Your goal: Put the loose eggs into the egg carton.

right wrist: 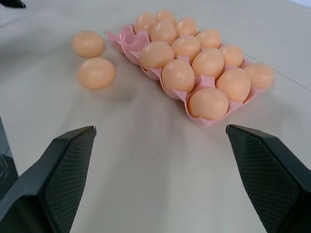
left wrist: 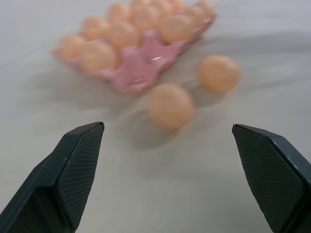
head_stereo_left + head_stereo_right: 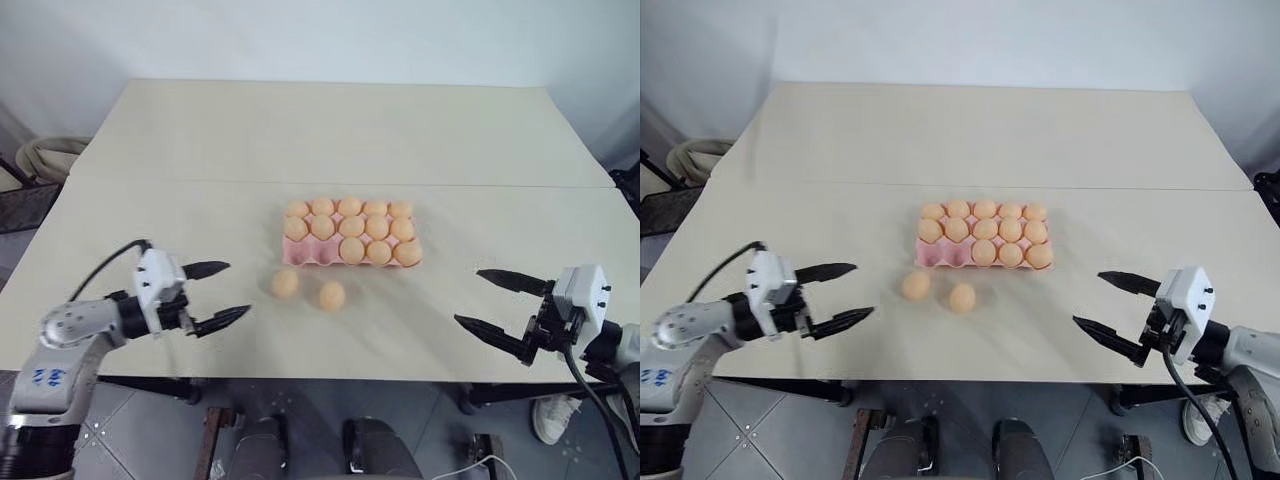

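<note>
1. No writing can be read on anything.
2. The pink moulded egg carton (image 3: 350, 236) sits mid-desk (image 3: 300, 130) holding thirteen smooth pale orange eggs; its two near-left cups are empty.
3. Two loose eggs (image 3: 285, 283) (image 3: 332, 295) lie just before the carton's near-left corner.
4. The left gripper (image 3: 218, 292) and right gripper (image 3: 488, 300), near the desk's front edge, both gape wide with black textured fingers (image 2: 77, 160), holding nothing.

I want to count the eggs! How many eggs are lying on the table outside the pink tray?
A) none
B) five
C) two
C: two loose eggs, one and another, lie on the table just in front of the pink egg tray.
</note>
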`<act>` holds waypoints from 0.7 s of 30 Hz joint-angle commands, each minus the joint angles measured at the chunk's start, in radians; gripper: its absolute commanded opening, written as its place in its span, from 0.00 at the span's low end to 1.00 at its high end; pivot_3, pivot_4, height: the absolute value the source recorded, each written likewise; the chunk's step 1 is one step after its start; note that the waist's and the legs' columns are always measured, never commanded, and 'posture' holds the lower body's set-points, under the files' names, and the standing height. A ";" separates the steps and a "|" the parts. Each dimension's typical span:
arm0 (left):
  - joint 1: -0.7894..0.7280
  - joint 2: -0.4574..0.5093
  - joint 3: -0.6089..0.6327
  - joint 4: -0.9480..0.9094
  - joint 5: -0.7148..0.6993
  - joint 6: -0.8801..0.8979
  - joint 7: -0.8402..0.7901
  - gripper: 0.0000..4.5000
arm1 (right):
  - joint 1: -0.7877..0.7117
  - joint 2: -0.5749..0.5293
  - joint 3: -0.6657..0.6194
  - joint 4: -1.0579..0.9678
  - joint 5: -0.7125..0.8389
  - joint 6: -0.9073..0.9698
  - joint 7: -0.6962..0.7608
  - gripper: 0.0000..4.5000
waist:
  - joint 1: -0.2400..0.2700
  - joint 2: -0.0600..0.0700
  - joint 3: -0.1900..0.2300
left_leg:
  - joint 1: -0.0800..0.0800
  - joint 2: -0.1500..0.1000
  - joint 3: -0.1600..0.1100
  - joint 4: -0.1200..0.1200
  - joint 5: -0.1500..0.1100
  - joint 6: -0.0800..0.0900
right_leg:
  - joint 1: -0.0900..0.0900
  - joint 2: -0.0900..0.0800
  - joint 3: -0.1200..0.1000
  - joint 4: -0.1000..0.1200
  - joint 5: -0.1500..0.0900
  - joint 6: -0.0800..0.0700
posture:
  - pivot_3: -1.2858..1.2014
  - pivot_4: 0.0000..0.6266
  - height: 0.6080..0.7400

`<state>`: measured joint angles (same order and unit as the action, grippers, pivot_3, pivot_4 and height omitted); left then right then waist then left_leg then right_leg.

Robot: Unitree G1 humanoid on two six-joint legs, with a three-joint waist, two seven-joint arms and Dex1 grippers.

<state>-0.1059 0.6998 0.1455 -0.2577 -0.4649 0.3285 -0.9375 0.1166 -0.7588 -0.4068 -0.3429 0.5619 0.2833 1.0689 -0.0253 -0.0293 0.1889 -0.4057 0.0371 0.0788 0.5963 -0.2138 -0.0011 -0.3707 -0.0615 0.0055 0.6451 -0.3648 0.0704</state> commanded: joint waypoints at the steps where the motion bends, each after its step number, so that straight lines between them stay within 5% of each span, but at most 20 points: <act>1: -0.042 -0.047 -0.113 -0.074 0.018 0.034 0.028 1.00 | -0.002 0.003 0.004 -0.035 0.017 -0.003 -0.014 1.00 | -0.001 0.000 0.000 | 0.000 0.000 0.000 0.000 0.000 0.000 | 0.000 0.000 0.000 0.000 0.000 0.000 | 0.52 0.24 1.00; 14: -0.235 -0.233 -0.428 0.030 0.280 0.070 0.202 1.00 | 0.005 0.008 0.022 -0.116 0.047 0.031 -0.085 1.00 | -0.001 0.000 0.000 | 0.001 0.000 -0.001 0.009 0.000 0.001 | 0.003 0.002 0.000 0.005 0.002 0.003 | 0.52 0.24 1.00; 21: -0.276 -0.324 -0.454 0.142 0.364 0.047 0.283 1.00 | 0.022 0.007 0.007 -0.175 0.075 0.059 -0.126 1.00 | 0.000 0.000 0.000 | 0.001 0.000 -0.002 0.013 0.000 0.002 | 0.005 0.002 0.000 0.005 0.002 0.004 | 0.52 0.24 1.00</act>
<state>-0.3836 0.3924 -0.2950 -0.1324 -0.1085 0.3843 -0.6609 0.1356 -0.7535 -0.3689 -0.4777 0.6124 0.3368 0.9568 -0.0248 -0.0293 0.1889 -0.4048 0.0369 0.0764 0.6096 -0.2143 0.0014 -0.3646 -0.0598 0.0052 0.6503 -0.3625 0.0748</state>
